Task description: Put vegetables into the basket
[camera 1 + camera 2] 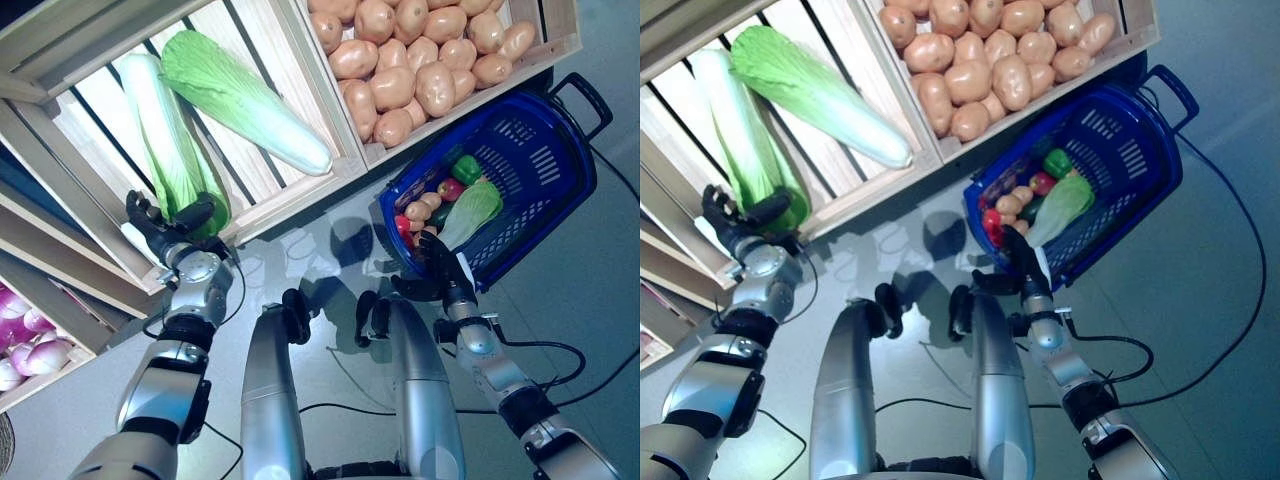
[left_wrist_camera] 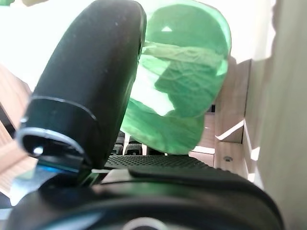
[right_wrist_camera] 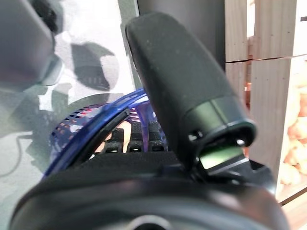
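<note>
A long napa cabbage (image 1: 165, 140) lies in the wooden stand's slatted crate, green leafy end toward me. My left hand (image 1: 172, 232) is at that leafy end, thumb over it and fingers curled round the other side. In the left wrist view the green leaves (image 2: 182, 96) sit between the thumb (image 2: 91, 81) and the fingers. The blue basket (image 1: 545, 165) stands on the floor to the right. It holds another napa cabbage (image 1: 470, 212), a green pepper (image 1: 466, 168), a red round vegetable (image 1: 450, 188) and small potatoes (image 1: 420, 208). My right hand (image 1: 440, 268) is at the basket's near rim (image 3: 81, 129), fingers straight and empty.
The wooden stand (image 1: 300, 190) runs across the top and left with tilted crates. A second napa cabbage (image 1: 240, 95) lies next to the one at my left hand. Grey floor (image 1: 590, 300) lies right of and below the basket.
</note>
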